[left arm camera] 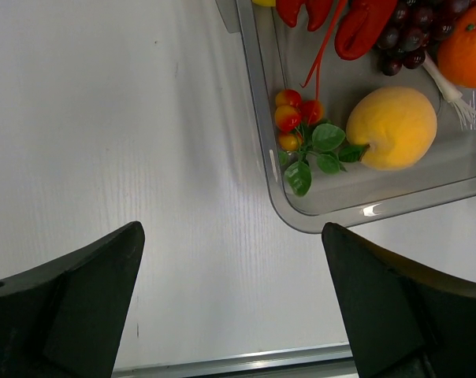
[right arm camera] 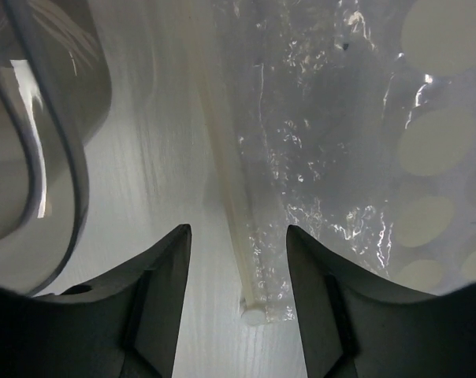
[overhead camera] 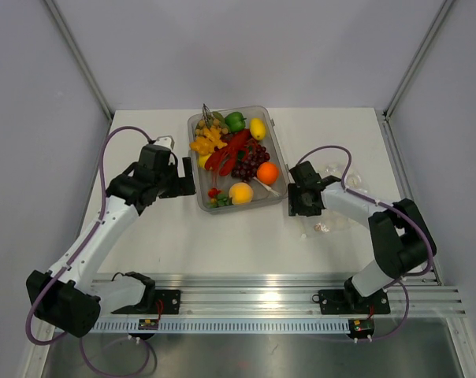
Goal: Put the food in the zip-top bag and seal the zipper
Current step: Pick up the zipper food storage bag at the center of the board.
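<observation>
The food lies in a rigid clear tray [overhead camera: 284, 179]: an orange [overhead camera: 267, 172], purple grapes [overhead camera: 250, 161], a lemon [overhead camera: 258, 128], a green pepper [overhead camera: 235, 120] and a red toy lobster. The zip-top bag [overhead camera: 342, 175], clear with white dots, lies flat to the right of the tray. My right gripper [right arm camera: 238, 230] is low over the bag's [right arm camera: 356, 118] left edge. Its jaws straddle the end of the zipper [right arm camera: 236, 205], with a gap on each side. My left gripper [left arm camera: 232, 228] hangs wide open over bare table just left of the tray's near left corner [left arm camera: 289, 216].
In the left wrist view a round yellow fruit [left arm camera: 392, 126] and small red-yellow berries with leaves [left arm camera: 289, 118] sit in the tray's near corner. The tray's curved wall [right arm camera: 61, 157] stands close to the left of my right gripper. A metal rail [overhead camera: 269, 282] runs along the table's near edge.
</observation>
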Controlling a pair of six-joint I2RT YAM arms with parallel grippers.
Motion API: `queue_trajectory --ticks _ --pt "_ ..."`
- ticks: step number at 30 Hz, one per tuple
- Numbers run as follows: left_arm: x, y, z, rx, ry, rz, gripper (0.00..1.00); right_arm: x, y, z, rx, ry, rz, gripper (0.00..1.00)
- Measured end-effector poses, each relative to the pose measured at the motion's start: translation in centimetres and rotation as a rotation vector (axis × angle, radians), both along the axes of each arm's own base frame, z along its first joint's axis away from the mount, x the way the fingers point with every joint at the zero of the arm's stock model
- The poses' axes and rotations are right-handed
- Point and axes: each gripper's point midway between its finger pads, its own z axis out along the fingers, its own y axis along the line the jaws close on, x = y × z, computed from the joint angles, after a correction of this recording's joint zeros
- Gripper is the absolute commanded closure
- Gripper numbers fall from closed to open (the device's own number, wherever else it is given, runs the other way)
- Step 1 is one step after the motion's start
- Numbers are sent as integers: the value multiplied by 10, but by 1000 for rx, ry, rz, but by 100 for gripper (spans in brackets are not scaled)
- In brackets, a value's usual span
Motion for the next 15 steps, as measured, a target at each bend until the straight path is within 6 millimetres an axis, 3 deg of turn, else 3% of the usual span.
queue_trajectory --ticks 7,10,11,15 --pt "-1 3 2 7 -5 12 1 2 -4 -10 -33 14 -25 64" --pt "-2 4 5 3 -14 15 1 6 -5 -9 -40 5 -42 83" --pt "-2 4 6 2 -17 16 1 6 -6 -9 -43 3 -47 99" --pt "-3 11 10 32 -25 33 1 4 -12 -4 -67 1 -69 100"
